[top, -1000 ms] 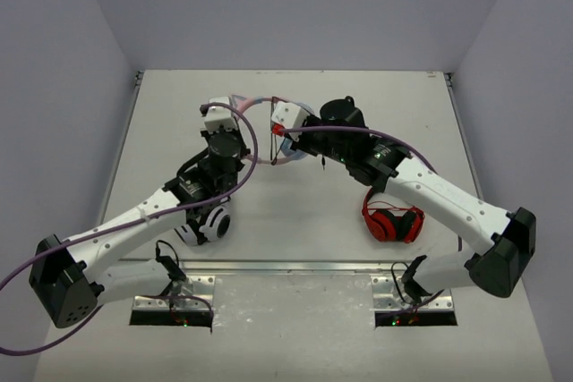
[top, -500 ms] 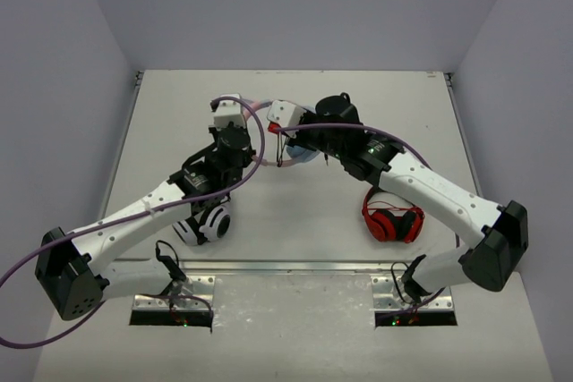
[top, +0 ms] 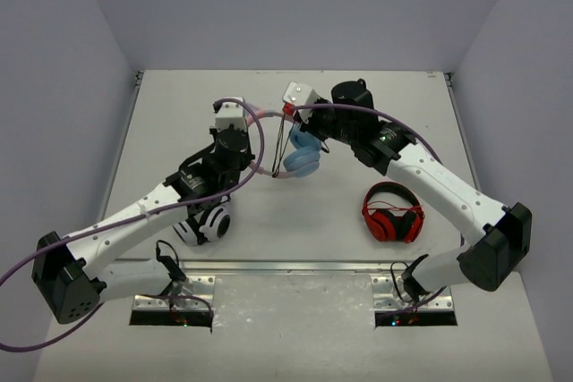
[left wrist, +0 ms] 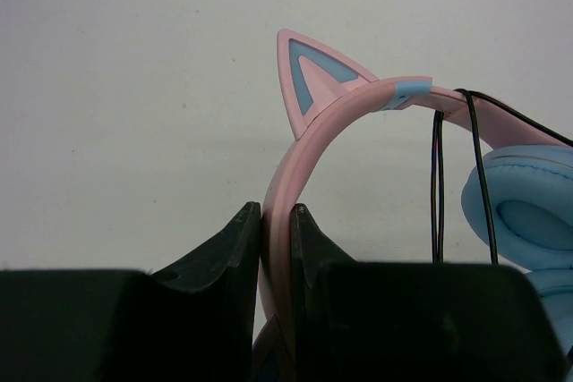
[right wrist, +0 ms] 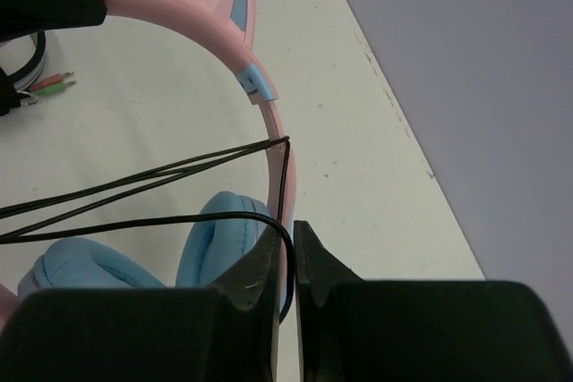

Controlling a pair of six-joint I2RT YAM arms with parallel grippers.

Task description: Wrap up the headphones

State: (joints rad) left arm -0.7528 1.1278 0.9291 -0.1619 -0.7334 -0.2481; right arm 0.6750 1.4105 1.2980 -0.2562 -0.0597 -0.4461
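Tightly, left claw [left wrist: 276, 214] on headphones [left wrist: 358, 100]

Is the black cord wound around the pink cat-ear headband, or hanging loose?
Partly wound: cord strands loop over the headband; others stretch away sideways.

Three sets of headphones: one pink-and-blue cat-ear headphones [top: 302, 160] held above the table, one red-and-black headphones [top: 392, 219] toward the near right corner, and one black-and-white striped headphones [top: 208, 224] toward the near left corner. Two robot arms: left arm [top: 134, 219] and right arm [top: 448, 190].
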